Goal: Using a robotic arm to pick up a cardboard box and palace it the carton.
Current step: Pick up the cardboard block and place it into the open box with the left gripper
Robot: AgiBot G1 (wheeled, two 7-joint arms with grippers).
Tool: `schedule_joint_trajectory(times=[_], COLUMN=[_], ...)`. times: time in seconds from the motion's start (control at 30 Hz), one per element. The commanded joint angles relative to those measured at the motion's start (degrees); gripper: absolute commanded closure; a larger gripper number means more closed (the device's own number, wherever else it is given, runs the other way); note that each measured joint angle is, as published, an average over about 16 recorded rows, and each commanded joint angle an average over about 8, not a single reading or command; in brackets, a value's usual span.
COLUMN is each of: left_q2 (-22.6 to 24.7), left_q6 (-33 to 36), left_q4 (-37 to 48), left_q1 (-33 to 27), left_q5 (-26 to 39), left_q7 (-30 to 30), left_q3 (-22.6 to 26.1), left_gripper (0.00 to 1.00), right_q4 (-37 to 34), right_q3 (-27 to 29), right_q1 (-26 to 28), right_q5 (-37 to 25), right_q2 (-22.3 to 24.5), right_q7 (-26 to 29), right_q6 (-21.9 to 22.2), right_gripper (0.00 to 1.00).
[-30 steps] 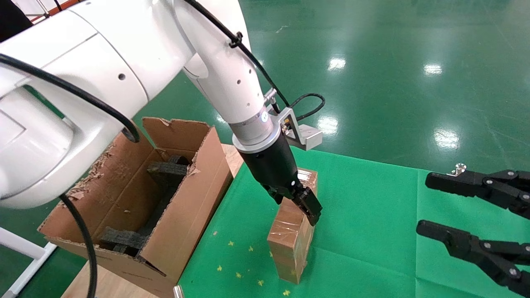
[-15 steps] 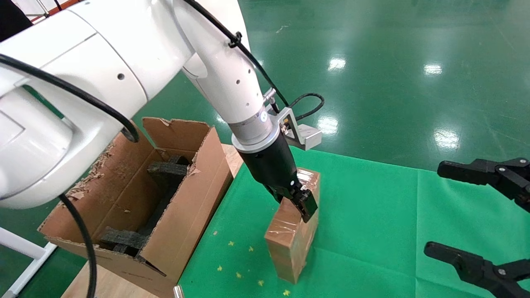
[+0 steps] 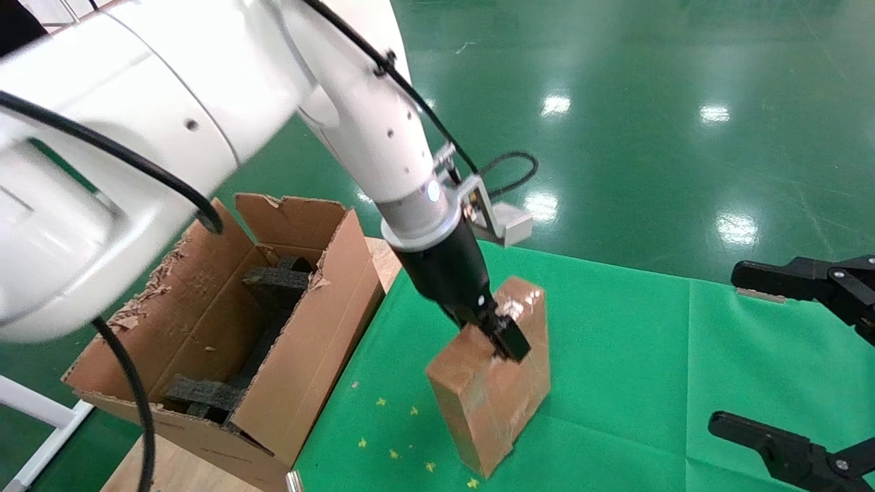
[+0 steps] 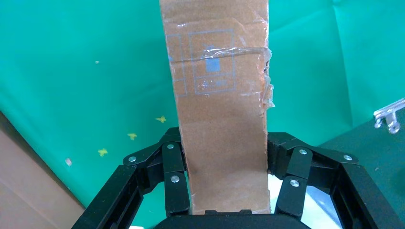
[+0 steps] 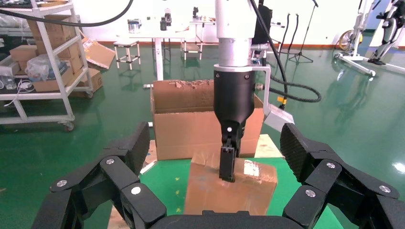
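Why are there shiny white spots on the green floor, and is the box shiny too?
Head view: ceiling lights glare off the glossy floor, and the tape on the cardboard box glints beside the left gripper. Left wrist view: the box's tape looks wrinkly and shiny.

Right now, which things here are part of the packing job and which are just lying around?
Job:
- cardboard box, clamped in the left gripper
- carton, open at the table's left edge

Lying about:
- right gripper, open, parked at right
- green cloth
- yellow star bits
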Motion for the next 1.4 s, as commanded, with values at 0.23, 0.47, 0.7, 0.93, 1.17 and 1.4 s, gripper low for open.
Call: schedule_joint_trajectory(times=[0.23,0.47,0.7,0.93,1.17,1.4], left_q2=[-6.13,-11.62,-16.56,-23.29,-30.17,-34.38], left_q6=[-4.71,-6.31,-5.02,-4.4,-5.7,-7.3], left_q4=[1.47,7.15,11.68,13.53,14.71,17.92], left_q1=[-7.24,-16.04,-21.29,-22.18,-18.88,-14.54], left_q5=[-1.08,2.69,8.46,12.17,12.84,12.48], left_q7=[6.52,14.09,18.82,22.1,26.49,31.81], left_q3=[-3.89,-4.47,-1.99,0.05,0.84,1.28], left_gripper=[1.0,1.0,1.0,1.0,1.0,1.0], right_q4=[0.0,0.0,0.0,0.0,0.0,0.0], right_q3=[0.0,0.0,-0.01,-0.01,-0.01,-0.01], right_q1=[0.0,0.0,0.0,0.0,0.0,0.0], right_q5=[0.0,0.0,0.0,0.01,0.01,0.01], right_q2=[0.0,0.0,0.0,0.0,0.0,0.0], right_q7=[0.0,0.0,0.0,0.0,-0.01,-0.01], right_q6=[0.0,0.0,0.0,0.0,0.0,0.0], right_gripper=[0.0,0.0,0.0,0.0,0.0,0.0])
